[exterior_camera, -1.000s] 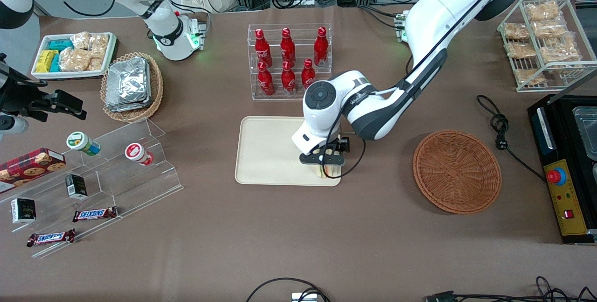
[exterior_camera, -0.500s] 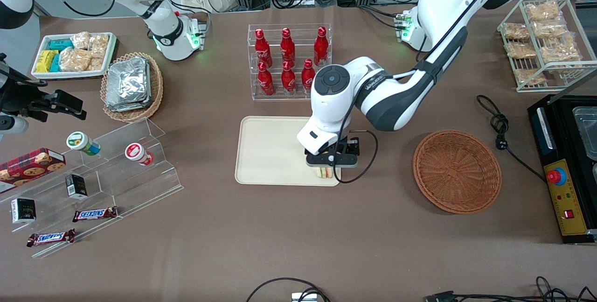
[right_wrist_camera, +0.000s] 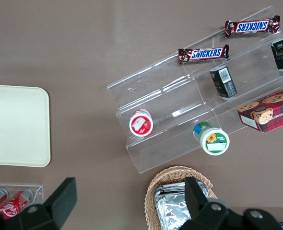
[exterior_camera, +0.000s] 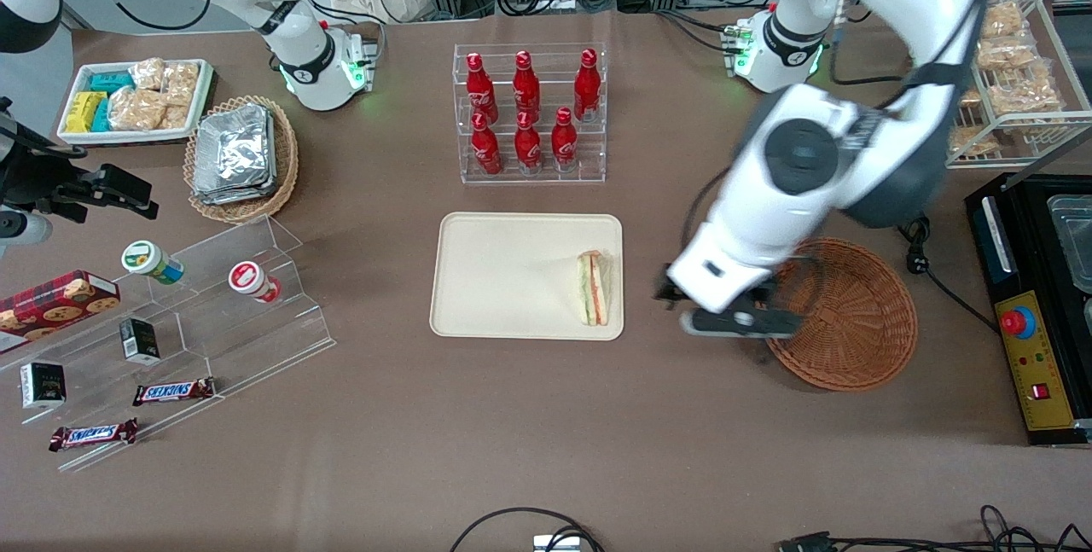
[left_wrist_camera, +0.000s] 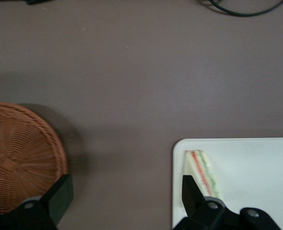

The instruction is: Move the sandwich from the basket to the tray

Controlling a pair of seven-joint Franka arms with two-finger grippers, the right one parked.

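Observation:
The sandwich (exterior_camera: 595, 287), a pale wedge with orange, red and green layers, lies on the cream tray (exterior_camera: 503, 275), close to the tray's edge nearest the basket. The reddish-brown wicker basket (exterior_camera: 840, 313) holds nothing and sits toward the working arm's end of the table. My gripper (exterior_camera: 725, 315) hovers over bare table between tray and basket, open, with nothing between its fingers. The left wrist view shows the sandwich (left_wrist_camera: 202, 172) on the tray (left_wrist_camera: 256, 177), the basket (left_wrist_camera: 17, 153), and the gripper (left_wrist_camera: 125, 194) over brown tabletop between them.
A clear rack of red cola bottles (exterior_camera: 529, 113) stands farther from the front camera than the tray. A black cable (exterior_camera: 913, 228) and a black machine (exterior_camera: 1032, 305) lie beside the basket. A stepped acrylic shelf (exterior_camera: 196, 313) with snacks lies toward the parked arm's end.
The gripper rose from over the sandwich on the tray and swung toward the working arm's end, now between tray and basket. The sandwich stays on the tray.

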